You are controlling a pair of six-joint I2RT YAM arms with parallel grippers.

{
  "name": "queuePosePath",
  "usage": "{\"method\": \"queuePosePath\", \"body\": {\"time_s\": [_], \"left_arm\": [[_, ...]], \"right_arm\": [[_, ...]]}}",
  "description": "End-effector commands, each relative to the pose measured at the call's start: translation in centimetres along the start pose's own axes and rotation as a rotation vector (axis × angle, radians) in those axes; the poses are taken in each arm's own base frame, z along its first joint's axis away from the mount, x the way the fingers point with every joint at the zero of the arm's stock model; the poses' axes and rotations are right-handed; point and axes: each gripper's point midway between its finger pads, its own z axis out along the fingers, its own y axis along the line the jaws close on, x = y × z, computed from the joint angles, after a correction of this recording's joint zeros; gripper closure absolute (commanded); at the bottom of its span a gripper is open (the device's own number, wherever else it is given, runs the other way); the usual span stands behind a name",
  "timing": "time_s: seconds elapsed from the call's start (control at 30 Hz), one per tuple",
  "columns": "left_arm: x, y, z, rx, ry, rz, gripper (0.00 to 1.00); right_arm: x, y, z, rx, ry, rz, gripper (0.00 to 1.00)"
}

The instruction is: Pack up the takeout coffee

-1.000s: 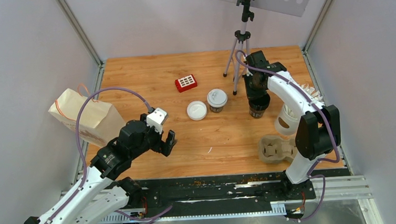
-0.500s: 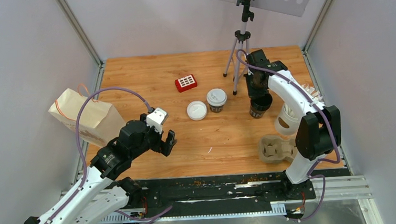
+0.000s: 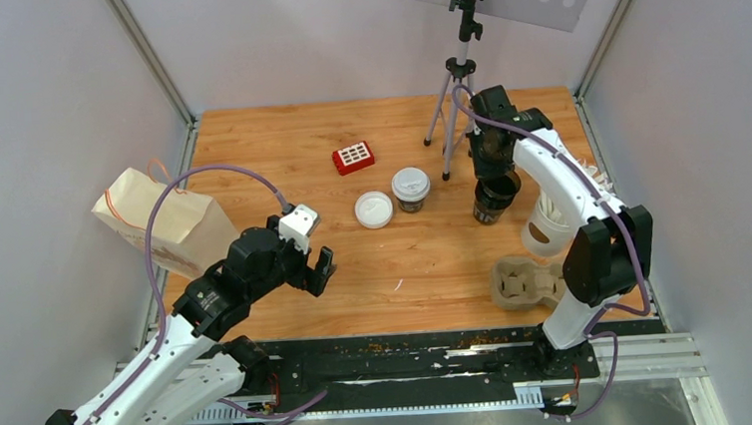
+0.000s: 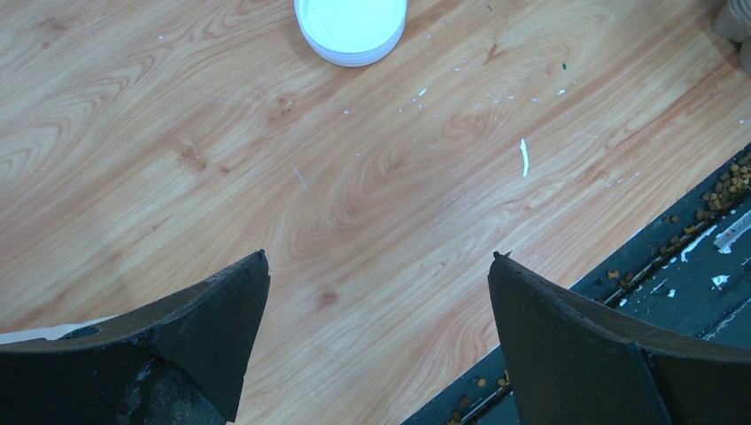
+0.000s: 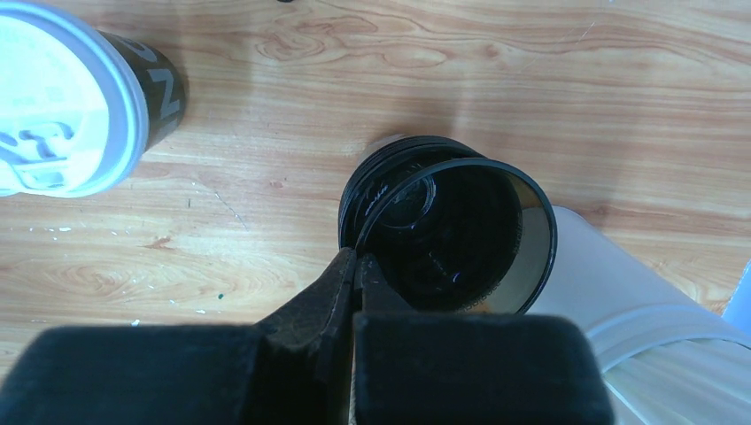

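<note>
Left gripper [image 4: 379,266] hovers with its fingers wide apart over the wooden table [image 3: 278,159], near the front edge, with a brown paper bag [image 3: 168,227] to its left. Further right, a loose white lid [image 3: 374,210] lies flat just beside a lidded coffee cup [image 3: 411,189]. Right gripper [image 5: 357,261] is closed tight on the rim of an open black cup [image 5: 443,239]. A white cup of straws [image 5: 620,301] and a cardboard tray [image 3: 522,282] sit nearest the right arm's base.

High overhead view, two close downward wrist views, shared table [image 3: 277,139]
</note>
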Motion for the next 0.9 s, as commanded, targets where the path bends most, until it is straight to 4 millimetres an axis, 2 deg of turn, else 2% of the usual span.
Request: {"method": "queuePosePath", "body": {"time_s": [0.0,0.37,0.63,0.87], "left_arm": [[-0.8,0.0,0.2,0.001,-0.033,0.008,0.00],[-0.7,-0.1,0.2,0.011,-0.030,0.011,0.00],[-0.7,-0.1,0.2,0.012,-0.030,0.010,0.00],[-0.8,0.2,0.1,-0.008,-0.032,0.006,0.00]], "right_arm": [[-2.1,-0.6,-2.9,0.016,-0.086,0.008,1.00],[-3.3,-1.7,-6.7,0.071,-0.114,0.022,1.00],[-3.7,-1.3,-9.5,0.044,-0.151,0.013,1.00],[-4.3,-0.7,-12.9,0.009,-0.217,-0.012,1.00]]}}
